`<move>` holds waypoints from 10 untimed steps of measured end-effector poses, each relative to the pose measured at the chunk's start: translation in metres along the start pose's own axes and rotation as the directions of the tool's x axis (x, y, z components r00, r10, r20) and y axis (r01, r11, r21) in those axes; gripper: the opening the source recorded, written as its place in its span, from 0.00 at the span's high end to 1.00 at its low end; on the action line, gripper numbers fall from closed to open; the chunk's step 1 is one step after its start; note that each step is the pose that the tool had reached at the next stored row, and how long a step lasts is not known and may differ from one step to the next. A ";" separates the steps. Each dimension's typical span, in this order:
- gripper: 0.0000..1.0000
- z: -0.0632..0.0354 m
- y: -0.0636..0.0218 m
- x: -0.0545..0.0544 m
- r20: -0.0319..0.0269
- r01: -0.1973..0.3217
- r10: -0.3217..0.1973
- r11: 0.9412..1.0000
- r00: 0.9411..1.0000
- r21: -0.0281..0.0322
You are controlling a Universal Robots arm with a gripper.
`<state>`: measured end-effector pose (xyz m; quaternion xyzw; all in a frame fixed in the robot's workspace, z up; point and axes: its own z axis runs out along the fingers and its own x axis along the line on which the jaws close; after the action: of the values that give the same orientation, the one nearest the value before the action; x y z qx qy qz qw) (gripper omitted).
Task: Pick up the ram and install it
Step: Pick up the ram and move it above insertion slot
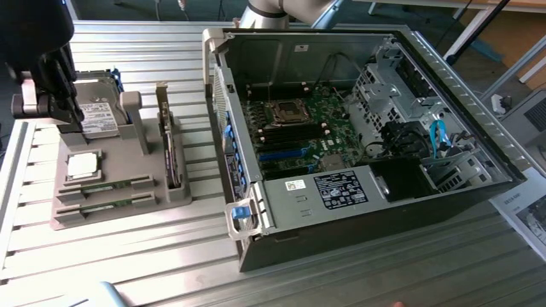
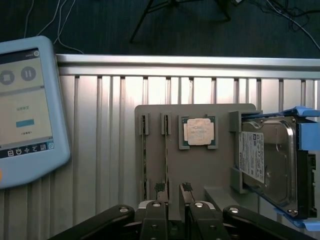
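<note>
Bright daylight glares off the metal table, while the computer case lies shadowed.

one gray holder tray. two ram sticks lying in its slots, and a thin board standing upright that may be a third, though it is too edge-on to tell. one square processor chip. one hard drive. one open computer case, holding one green motherboard with one processor socket. one blue-edged tablet. one gripper, with two fingers.
</note>
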<state>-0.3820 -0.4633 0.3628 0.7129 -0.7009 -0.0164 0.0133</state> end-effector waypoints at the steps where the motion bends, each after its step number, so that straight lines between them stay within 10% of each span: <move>1: 0.76 0.0023 -0.0001 0.000 0.000 0.000 0.000 1.000 1.000 0.000; 10: 0.76 0.0109 -0.0005 0.000 0.000 0.000 0.000 1.000 1.000 0.000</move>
<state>-0.3820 -0.4633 0.3518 0.7129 -0.7009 -0.0162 0.0134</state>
